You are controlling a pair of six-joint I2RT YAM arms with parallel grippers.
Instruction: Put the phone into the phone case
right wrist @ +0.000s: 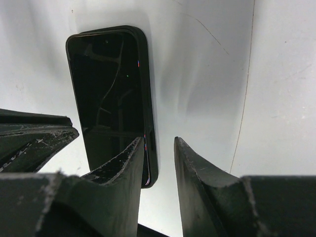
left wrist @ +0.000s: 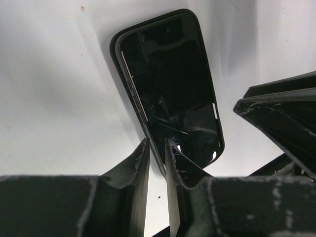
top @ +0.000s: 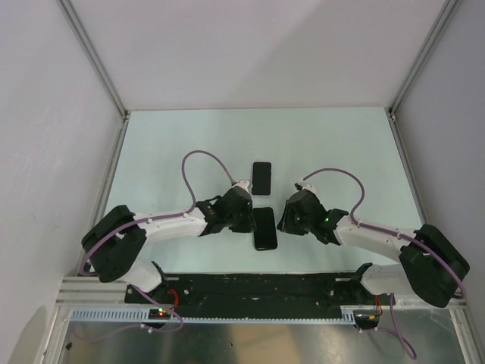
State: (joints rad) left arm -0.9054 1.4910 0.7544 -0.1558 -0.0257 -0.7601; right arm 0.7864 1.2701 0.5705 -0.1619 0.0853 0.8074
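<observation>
A black phone (top: 265, 231) lies flat on the pale table between my two grippers, its glossy screen up. In the left wrist view the phone (left wrist: 168, 79) has a dark case rim (left wrist: 115, 49) round it; the right wrist view shows the phone (right wrist: 106, 89) and rim (right wrist: 146, 98) too. My left gripper (top: 248, 220) (left wrist: 157, 145) is narrowly open, its tips astride the phone's near left edge. My right gripper (top: 282, 216) (right wrist: 159, 140) is narrowly open, one finger over the screen, the other beyond the right edge. Neither grips anything.
A second black slab with a pale rim (top: 261, 177) lies just beyond the first one; I cannot tell whether it is a phone or a case. White walls enclose the table on the left, right and far sides. Purple cables loop above both wrists.
</observation>
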